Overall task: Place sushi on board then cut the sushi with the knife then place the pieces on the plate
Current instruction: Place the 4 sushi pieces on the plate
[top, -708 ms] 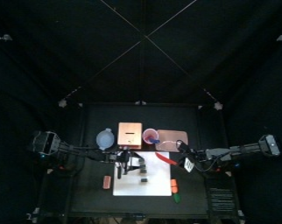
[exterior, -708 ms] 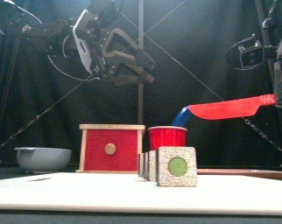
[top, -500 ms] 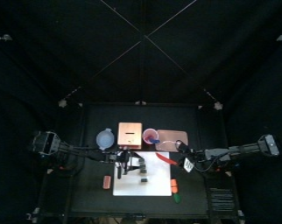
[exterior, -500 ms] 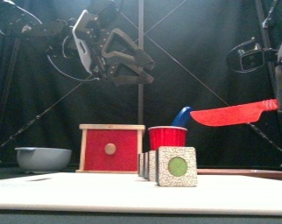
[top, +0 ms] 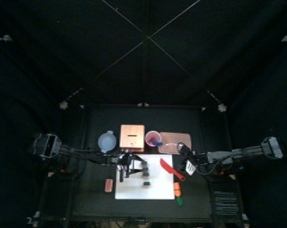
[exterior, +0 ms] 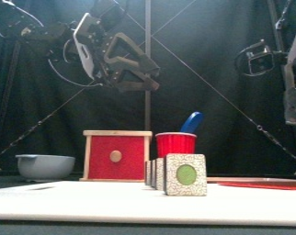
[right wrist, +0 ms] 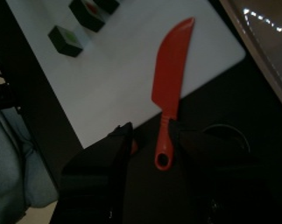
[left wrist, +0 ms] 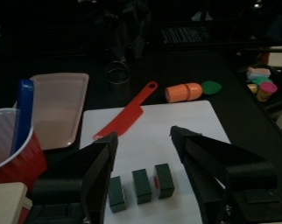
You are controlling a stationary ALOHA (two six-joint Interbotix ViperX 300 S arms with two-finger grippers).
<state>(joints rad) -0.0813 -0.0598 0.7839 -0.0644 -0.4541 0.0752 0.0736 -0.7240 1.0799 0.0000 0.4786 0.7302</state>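
Four dark green sushi blocks (exterior: 176, 174) (left wrist: 137, 186) stand in a row on the white cutting board (exterior: 77, 198) (left wrist: 185, 144). The red knife (left wrist: 126, 111) (right wrist: 169, 74) (exterior: 255, 185) lies flat at the board's right edge, blade on the board and handle over the black table. My right gripper (exterior: 293, 96) (top: 189, 166) hangs open above the knife's handle and holds nothing. High over the board's left part, my left gripper (exterior: 136, 72) (left wrist: 144, 138) stands open and empty, above the sushi.
Along the back stand a blue-grey bowl (exterior: 44, 165), a wooden box with a red drawer front (exterior: 118, 156), a red cup (exterior: 176, 144) holding a blue knife (exterior: 190, 121), and the pink tray (top: 175, 139) (left wrist: 61, 105). An orange toy (left wrist: 183, 91) and a green one (left wrist: 211, 87) lie right of the board.
The red knife, held in the air by my right gripper before, now lies on the board's right edge. The right gripper has let go of it. The left arm barely moved.
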